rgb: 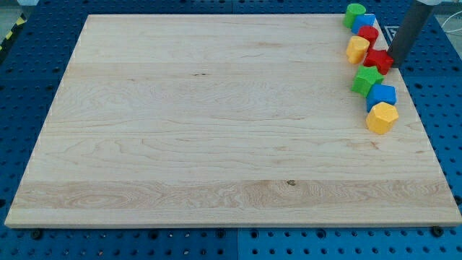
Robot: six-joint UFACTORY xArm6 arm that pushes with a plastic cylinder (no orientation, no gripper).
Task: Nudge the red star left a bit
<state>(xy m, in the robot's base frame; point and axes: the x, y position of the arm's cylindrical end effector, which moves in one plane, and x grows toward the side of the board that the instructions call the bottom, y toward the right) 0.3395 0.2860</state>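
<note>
The red star lies near the board's right edge, at the view's upper right, in a column of blocks. My tip is just right of the red star, touching or almost touching its right side. Above the star are a yellow block, a red block, a blue block and a green round block. Below it are a green star, a blue block and a yellow hexagon-like block.
The wooden board lies on a blue perforated table. The board's right edge runs close beside the block column.
</note>
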